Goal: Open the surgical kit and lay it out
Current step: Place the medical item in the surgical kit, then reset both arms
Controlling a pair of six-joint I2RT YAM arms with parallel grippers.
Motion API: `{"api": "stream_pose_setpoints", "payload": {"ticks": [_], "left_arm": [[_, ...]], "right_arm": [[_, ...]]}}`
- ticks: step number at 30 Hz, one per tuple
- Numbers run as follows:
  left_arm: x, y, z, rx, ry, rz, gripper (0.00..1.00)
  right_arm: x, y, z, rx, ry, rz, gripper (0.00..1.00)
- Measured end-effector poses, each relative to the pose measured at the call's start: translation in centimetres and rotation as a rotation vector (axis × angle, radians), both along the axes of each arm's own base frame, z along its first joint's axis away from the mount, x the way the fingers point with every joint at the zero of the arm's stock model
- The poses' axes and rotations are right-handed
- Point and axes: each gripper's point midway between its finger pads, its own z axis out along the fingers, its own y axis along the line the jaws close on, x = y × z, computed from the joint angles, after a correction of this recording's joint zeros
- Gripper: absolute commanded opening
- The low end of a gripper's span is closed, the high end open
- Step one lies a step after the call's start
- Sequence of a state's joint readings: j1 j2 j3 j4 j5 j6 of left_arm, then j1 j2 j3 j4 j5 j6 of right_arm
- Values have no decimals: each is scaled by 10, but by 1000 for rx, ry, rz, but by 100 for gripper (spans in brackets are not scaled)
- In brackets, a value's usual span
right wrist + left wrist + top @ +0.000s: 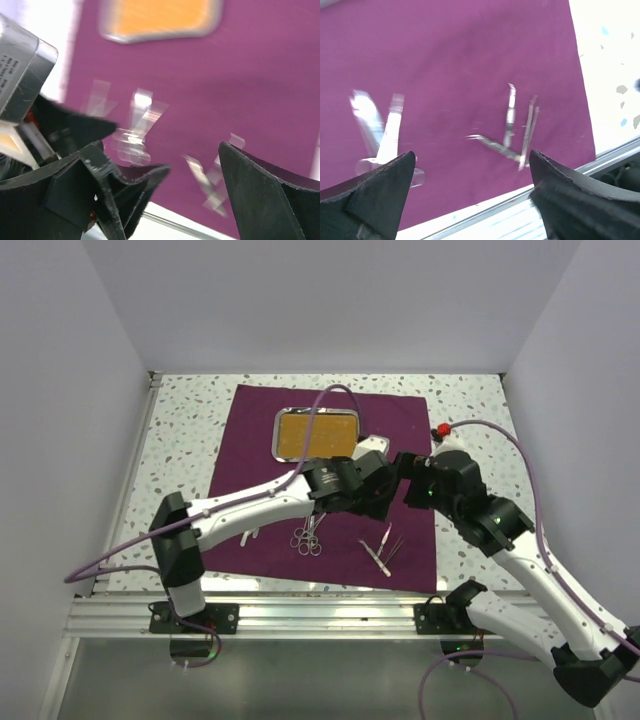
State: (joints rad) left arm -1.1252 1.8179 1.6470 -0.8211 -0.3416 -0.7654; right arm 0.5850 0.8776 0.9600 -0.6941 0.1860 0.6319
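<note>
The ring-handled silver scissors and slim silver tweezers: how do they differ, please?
The ring-handled silver scissors end in finger loops; the slim silver tweezers are plain strips. The scissors lie nearer the left arm; the tweezers further right. Both rest on the dark purple cloth.

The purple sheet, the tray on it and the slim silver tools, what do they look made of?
Dark purple flat sheet: looks like woven cloth, matte, no glare. Small rectangular tray: probably steel, shiny silver rim; its amber-brown inside looks dull, material unclear. Slim silver ring-handled tools and thin straight ones: likely polished metal, glinting brightly.
</note>
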Motion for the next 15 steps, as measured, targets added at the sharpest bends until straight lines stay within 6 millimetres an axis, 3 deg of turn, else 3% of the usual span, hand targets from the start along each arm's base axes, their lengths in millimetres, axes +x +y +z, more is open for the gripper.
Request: {"api": "stream_pose_setpoints", "payload": {"ticks": [6, 9, 11, 13, 15], "left_arm": [[12, 39, 85, -39, -216, -94, 100], [21, 54, 111, -43, -303, -98, 99], [38, 74, 127, -20, -382, -29, 100], [62, 127, 151, 35, -487, 109, 99], [72, 189, 192, 41, -615, 269, 100]], "right_arm": [[-5, 46, 80, 282, -229, 172, 99], [-9, 54, 107, 313, -297, 223, 98], [-12, 49, 124, 305, -344, 230, 98], [-12, 22, 129, 229, -381, 152, 99], [-12, -10, 130, 135, -410, 65, 98]]}}
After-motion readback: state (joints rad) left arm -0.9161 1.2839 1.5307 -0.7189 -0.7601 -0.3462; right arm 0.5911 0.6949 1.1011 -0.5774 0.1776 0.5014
